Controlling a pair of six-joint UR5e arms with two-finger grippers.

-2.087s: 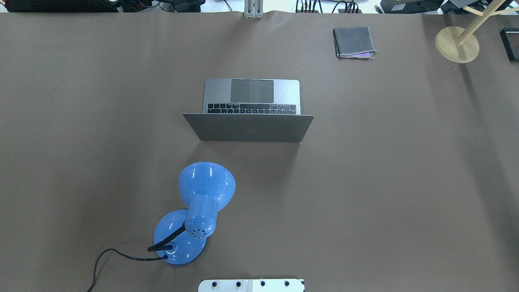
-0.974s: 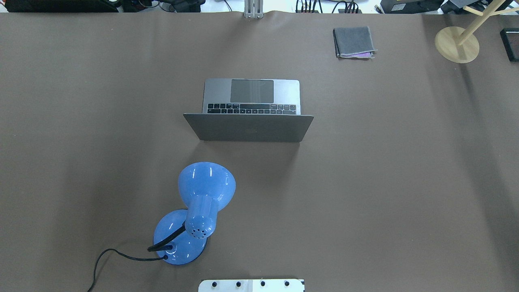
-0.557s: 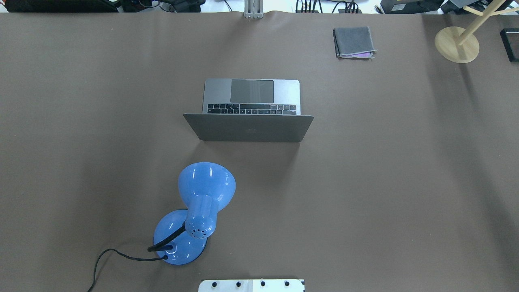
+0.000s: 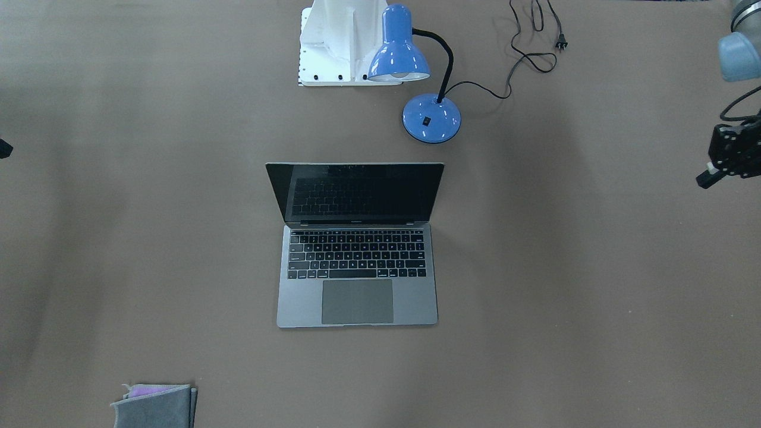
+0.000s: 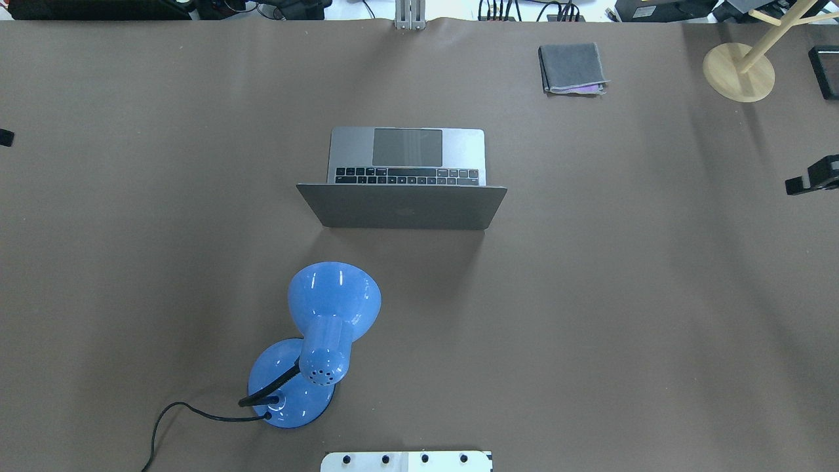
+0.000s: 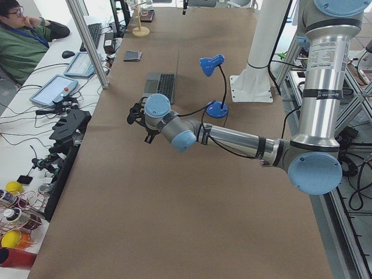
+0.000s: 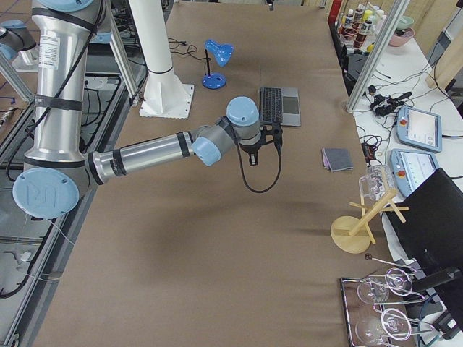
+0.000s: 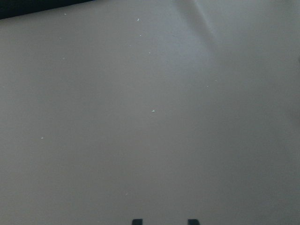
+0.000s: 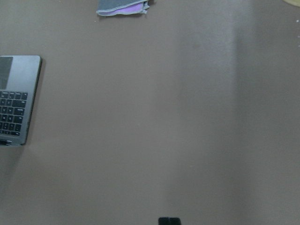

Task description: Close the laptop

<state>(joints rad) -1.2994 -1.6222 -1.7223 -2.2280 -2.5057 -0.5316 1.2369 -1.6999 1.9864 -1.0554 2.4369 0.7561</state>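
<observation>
Nearest the robot's base a blue desk lamp [image 5: 314, 341] is set on the brown table [image 5: 590, 314], its shade turned toward the laptop [image 5: 403, 208] but well apart from it.

Out at the table's two sides the grippers are held clear of everything. The left gripper [image 8: 163, 221] is seen from its wrist camera as two dark fingertips [image 8: 136, 221] standing a little apart over bare table, so it is judged nearly shut and empty. Of the right gripper [image 5: 803, 182] only one dark tip is caught by its own camera, and whether the jaws are parted cannot be told; nothing is held in it.

At mid-table the laptop is found open. The back of the lid, with its logo, is turned to the robot; the dark screen, keyboard and trackpad face away.

A stiff, fairly heavy metal body is to be expected, with a smooth, slippery skin and a hinge that resists a little. No pinch is called for. The lid is best pressed on its back, near the middle of the top edge, and pushed away from the robot and down onto the keys. The glass screen is fragile, and the base may slide on the table covering if it is pushed too flatly.

Farther off, a folded grey cloth [image 5: 571, 67] and a wooden stand [image 5: 739, 71] are left at the far edge, out of the way.
</observation>
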